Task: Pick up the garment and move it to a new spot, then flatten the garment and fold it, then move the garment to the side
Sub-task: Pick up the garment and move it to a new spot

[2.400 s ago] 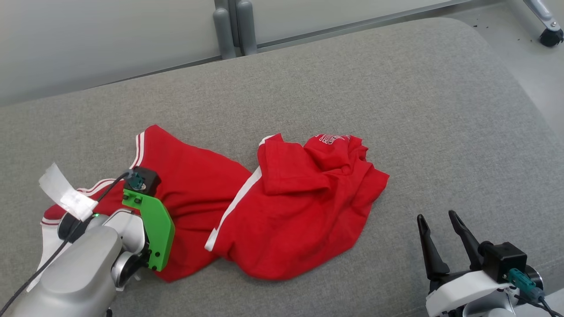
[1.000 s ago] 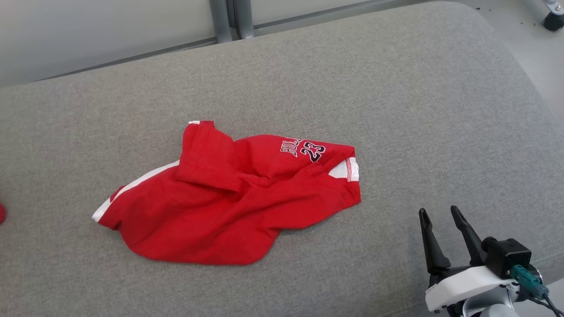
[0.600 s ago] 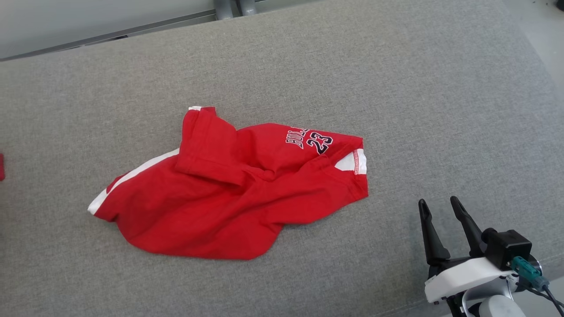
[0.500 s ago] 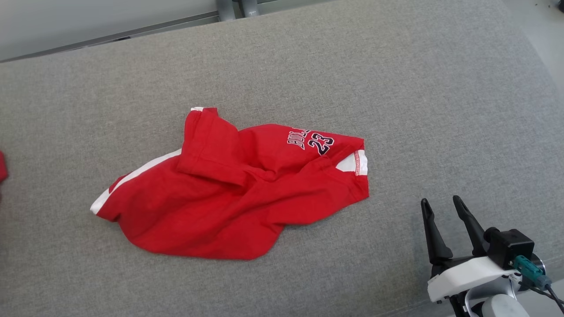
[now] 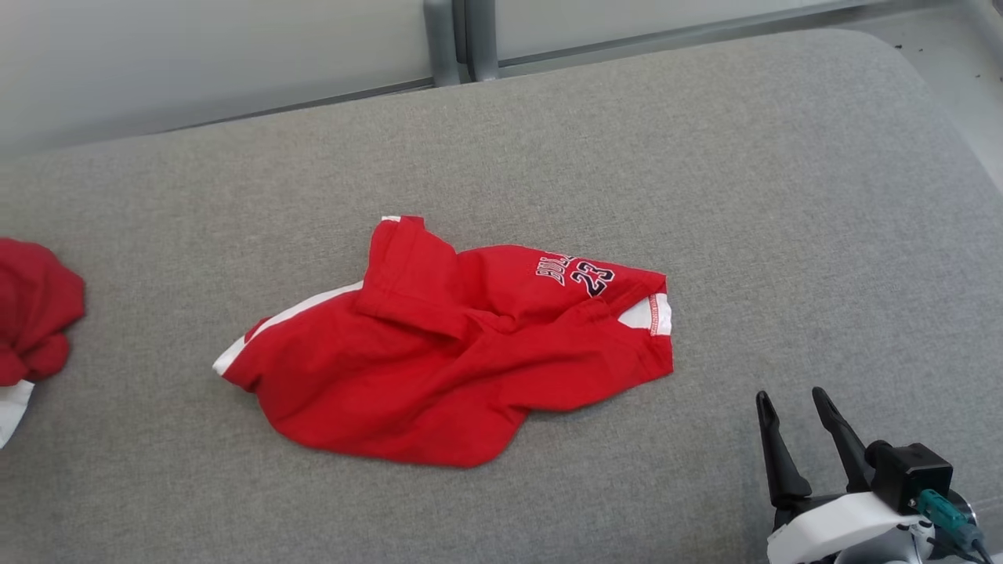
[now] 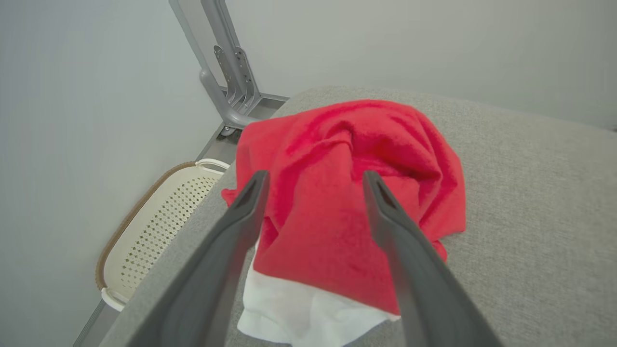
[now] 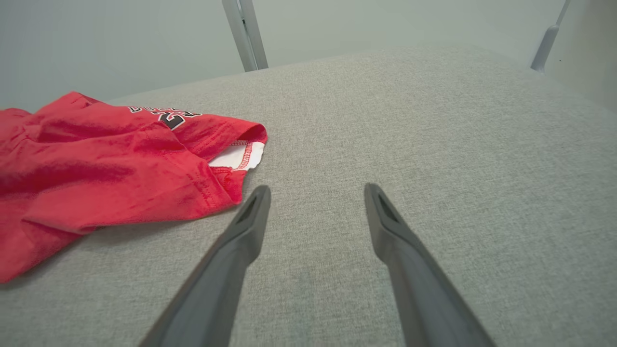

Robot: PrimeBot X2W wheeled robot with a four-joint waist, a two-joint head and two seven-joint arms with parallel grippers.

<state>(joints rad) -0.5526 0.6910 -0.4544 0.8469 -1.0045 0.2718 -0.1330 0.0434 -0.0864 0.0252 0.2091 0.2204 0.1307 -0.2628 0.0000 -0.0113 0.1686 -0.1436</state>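
A red garment with white trim (image 5: 35,301) lies bunched in a heap at the far left of the grey cushion (image 5: 705,196). In the left wrist view this garment (image 6: 337,202) sits on the cushion just beyond and below my left gripper (image 6: 315,180), whose fingers stand wide apart and open, not pinching the cloth. A second red garment (image 5: 439,360) printed with "23" lies crumpled in the middle of the cushion. My right gripper (image 5: 790,397) hovers open at the lower right. In its wrist view, my right gripper (image 7: 316,190) is just right of that garment's hem (image 7: 96,164).
A cream perforated basket (image 6: 154,226) stands on the floor beside the cushion's left edge. Grey metal frame legs (image 5: 458,39) rise behind the cushion against a pale wall. The cushion's rounded right edge drops to the floor at the far right.
The trimmed garment that lay spread beside the other one under my left gripper is now a heap at the far left. The head camera has shifted. My right gripper holds its pose.
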